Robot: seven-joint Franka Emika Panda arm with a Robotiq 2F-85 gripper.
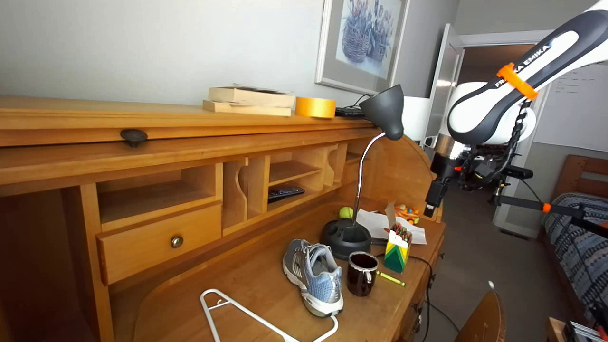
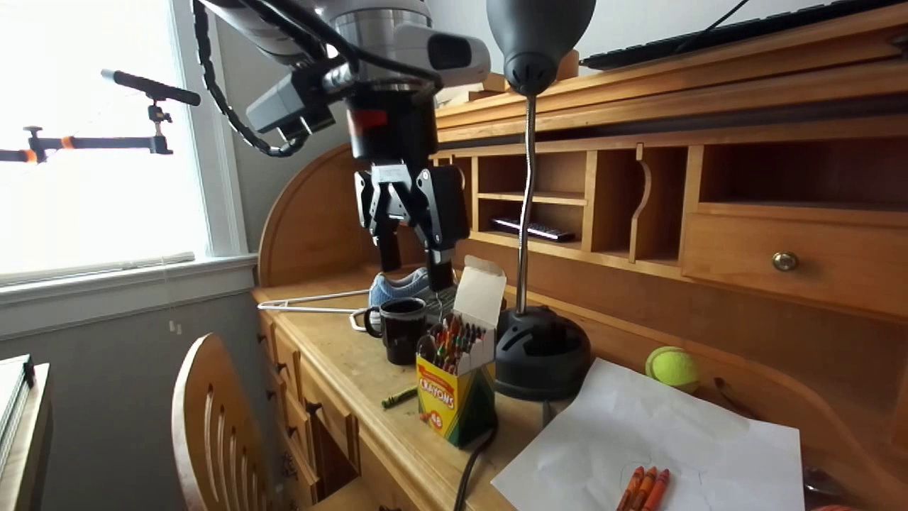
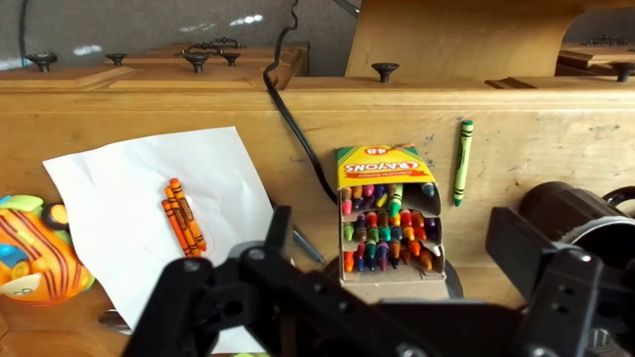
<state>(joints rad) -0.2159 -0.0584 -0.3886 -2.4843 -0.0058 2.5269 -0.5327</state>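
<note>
My gripper (image 2: pixel 415 270) stands open over the wooden desk with nothing between its fingers; the same gripper (image 1: pixel 430 209) appears from the side, well above the surface. In the wrist view an upright yellow and green crayon box (image 3: pixel 384 168) lies below, between the spread fingers, its lid flipped back and several crayons inside. One green crayon tilts up out of its front row. A loose light-green crayon (image 3: pixel 463 163) rests on the desk beside the box. A dark mug (image 2: pixel 403 337) stands close by, partly behind a finger in the wrist view. Three orange crayons (image 3: pixel 182 218) lie on white paper (image 3: pixel 124 173).
A black desk lamp (image 2: pixel 543 355) rises right behind the box. Around it are a sneaker (image 1: pixel 316 278), white hanger (image 1: pixel 256 313), tennis ball (image 2: pixel 672 367), orange toy (image 3: pixel 42 258) and a black cord (image 3: pixel 292 119). Cubbyholes line the back; a chair (image 2: pixel 220 426) stands in front.
</note>
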